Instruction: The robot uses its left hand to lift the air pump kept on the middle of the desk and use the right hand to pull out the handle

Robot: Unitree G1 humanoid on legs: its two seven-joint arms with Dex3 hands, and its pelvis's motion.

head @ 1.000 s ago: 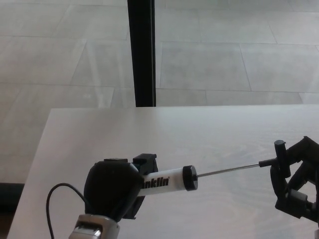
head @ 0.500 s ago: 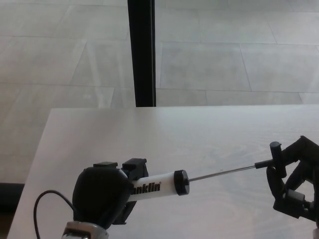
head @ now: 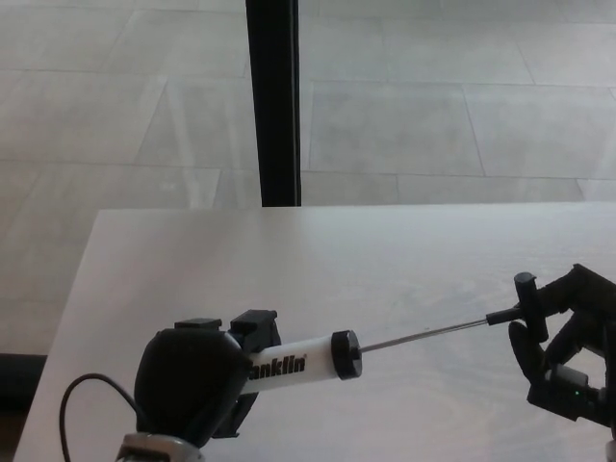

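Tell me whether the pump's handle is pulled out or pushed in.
Pulled out: the thin metal rod shows bare between the white pump barrel and the black T-handle.

I see a white air pump [head: 294,363] with black lettering and a black cap. Both my hands, left hand [head: 192,385] and right hand [head: 568,351], are black; the desk [head: 318,260] is pale.

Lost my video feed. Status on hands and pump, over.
Left hand shut on air pump, held above the desk. Right hand shut on handle, rod drawn out. Nothing in the way.
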